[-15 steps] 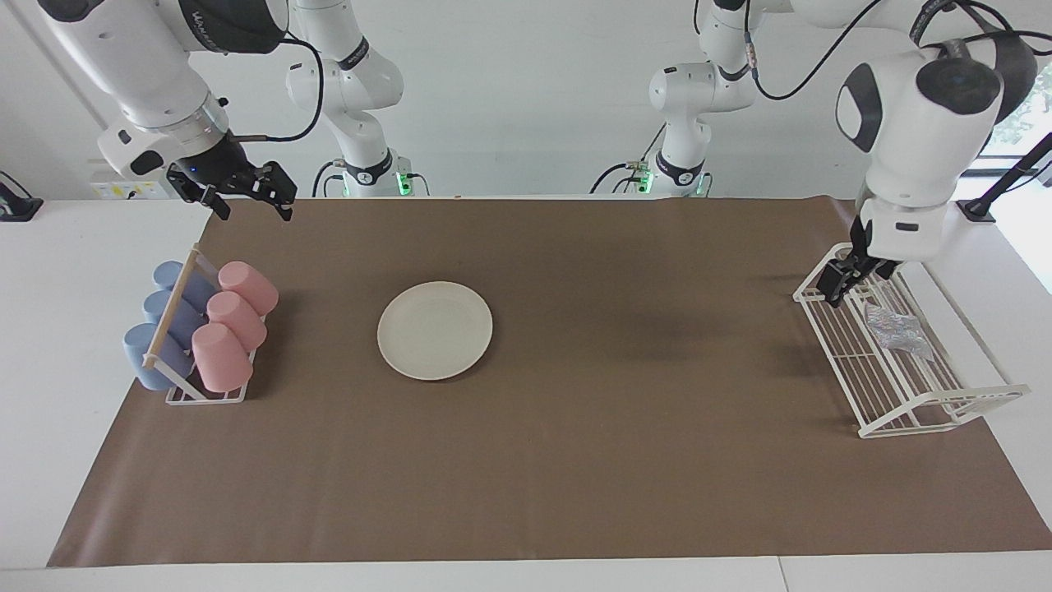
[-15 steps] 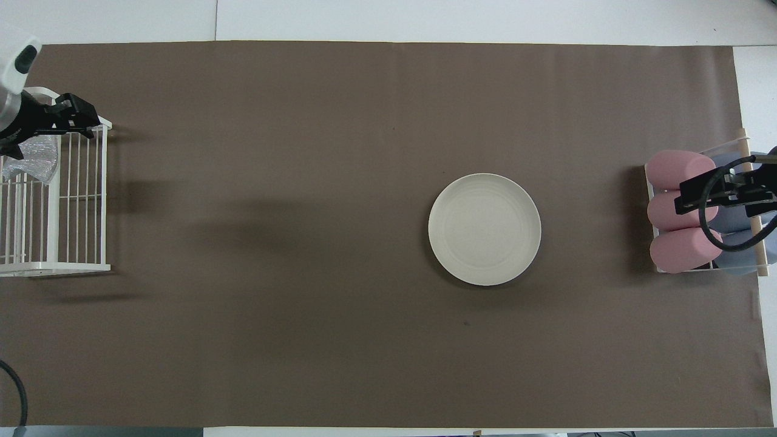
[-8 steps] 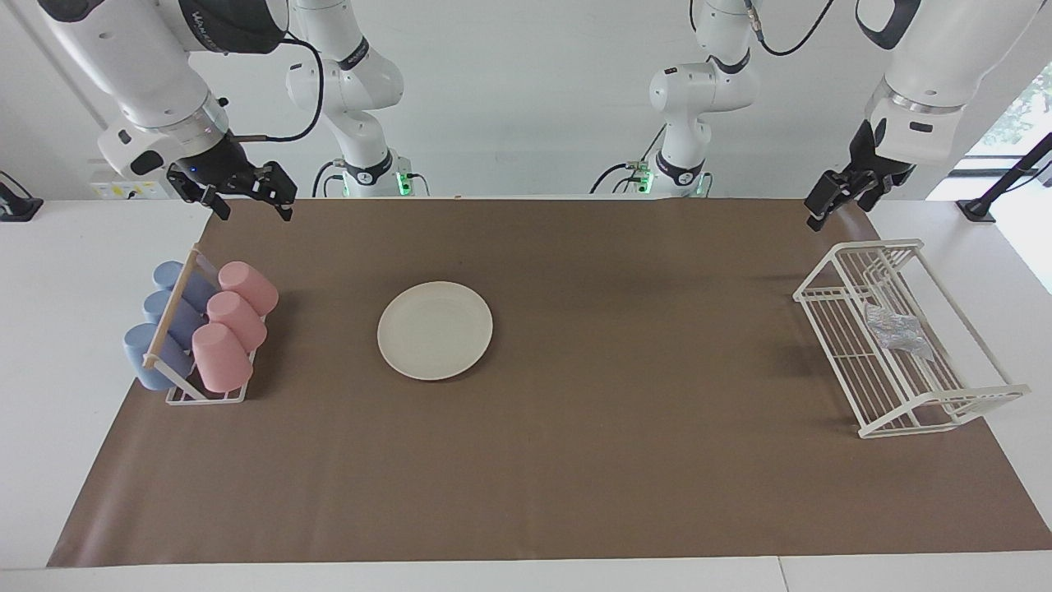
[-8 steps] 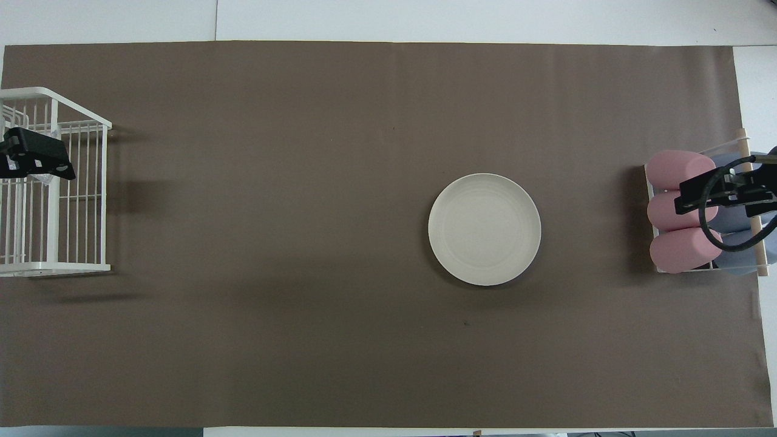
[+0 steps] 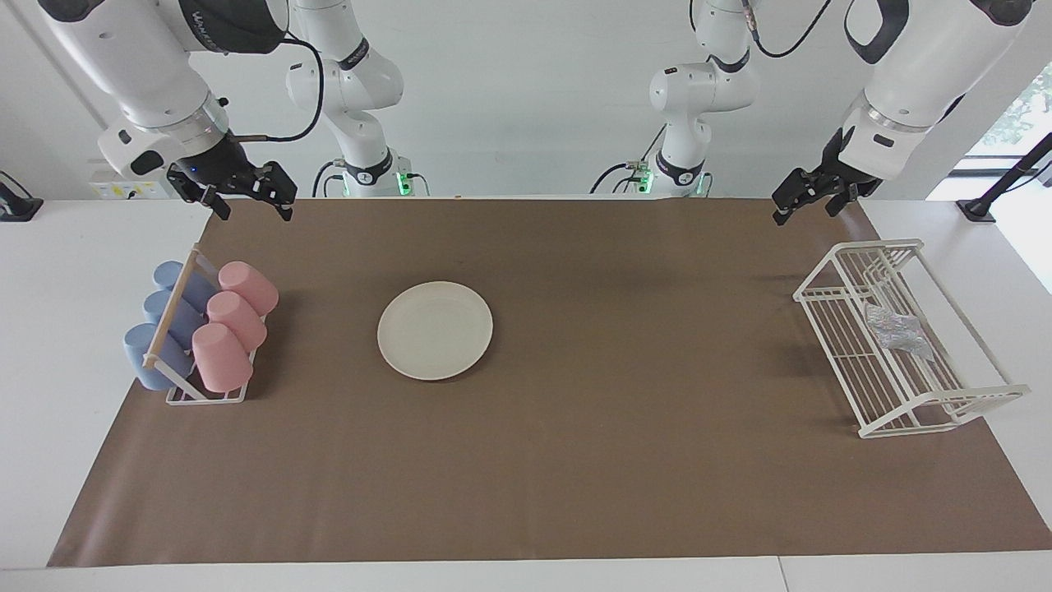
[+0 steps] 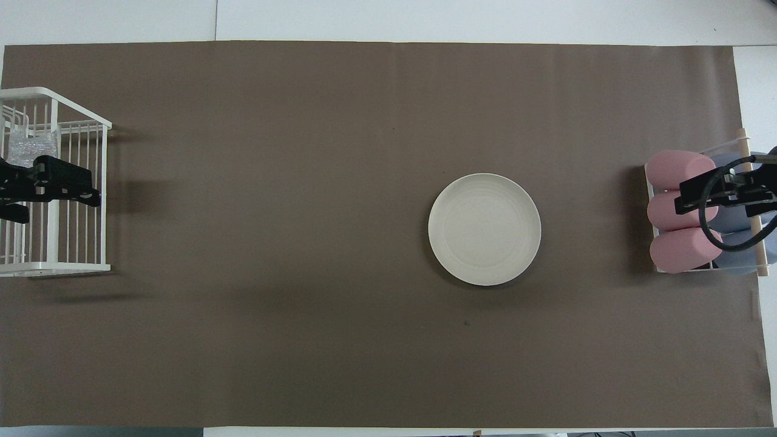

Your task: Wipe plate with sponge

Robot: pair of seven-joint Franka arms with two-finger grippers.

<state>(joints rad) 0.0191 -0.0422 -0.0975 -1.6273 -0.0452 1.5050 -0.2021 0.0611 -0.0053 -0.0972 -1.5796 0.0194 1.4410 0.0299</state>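
Two end effectors, one plate, one sponge

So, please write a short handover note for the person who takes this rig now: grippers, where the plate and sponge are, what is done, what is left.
Left gripper: open, empty, raised near the wire rack at the left arm's end of the table.
Right gripper: open, empty, waiting in the air near the cup rack.
Sponge: lying in the wire rack, not gripped.
Plate: flat on the brown mat, between the two racks, closer to the cup rack.
Done: sponge laid in the wire rack, left gripper backed away.
Left: nothing.
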